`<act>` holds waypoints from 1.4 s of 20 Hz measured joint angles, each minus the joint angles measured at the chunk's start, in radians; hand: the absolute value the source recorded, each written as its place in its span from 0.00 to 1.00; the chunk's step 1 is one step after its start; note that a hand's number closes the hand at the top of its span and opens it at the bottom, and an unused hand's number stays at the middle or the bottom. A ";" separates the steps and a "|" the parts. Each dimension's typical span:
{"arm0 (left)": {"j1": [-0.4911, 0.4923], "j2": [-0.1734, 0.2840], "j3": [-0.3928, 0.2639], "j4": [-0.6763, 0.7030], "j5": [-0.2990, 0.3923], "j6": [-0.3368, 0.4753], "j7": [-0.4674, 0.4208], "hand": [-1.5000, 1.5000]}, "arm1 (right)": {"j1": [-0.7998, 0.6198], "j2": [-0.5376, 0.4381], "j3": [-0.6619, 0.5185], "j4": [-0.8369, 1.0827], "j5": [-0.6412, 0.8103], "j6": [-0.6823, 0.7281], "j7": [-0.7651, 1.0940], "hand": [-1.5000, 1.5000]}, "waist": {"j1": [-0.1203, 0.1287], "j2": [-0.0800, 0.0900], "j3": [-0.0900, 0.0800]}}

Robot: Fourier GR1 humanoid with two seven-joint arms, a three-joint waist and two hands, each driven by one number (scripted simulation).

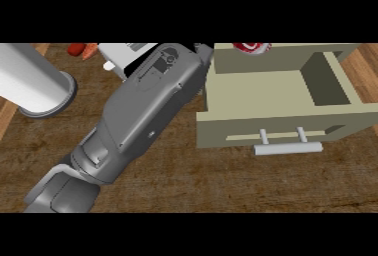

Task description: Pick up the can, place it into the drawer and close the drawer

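Left hand (204,49) is mostly hidden behind its forearm (140,110); finger state cannot be determined. Can (252,47) is above the back edge of the open drawer (277,117).

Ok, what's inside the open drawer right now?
The drawer shows only bare floor inside. A red-and-white can is above its back wall. The left forearm hides the hand.

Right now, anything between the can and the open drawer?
Nothing visible. The can is at the top edge just above the back of the drawer, whose inside shows bare. The left forearm lies alongside; its hand is hidden.
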 measured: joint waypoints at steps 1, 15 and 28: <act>0.003 0.000 -0.012 0.012 0.017 -0.002 -0.013 1.00 | 0.005 -0.006 -0.008 -0.004 -0.007 0.001 0.006 0.00 | -0.002 0.000 0.000; -0.048 0.000 -0.210 0.142 0.218 0.064 -0.075 1.00 | -0.034 -0.011 0.013 0.016 0.014 0.008 0.003 0.00 | -0.026 0.006 0.001; -0.033 0.000 -0.314 0.217 0.325 0.136 -0.148 0.00 | -0.038 0.003 0.028 0.000 0.021 0.010 0.009 0.00 | -0.045 0.011 0.001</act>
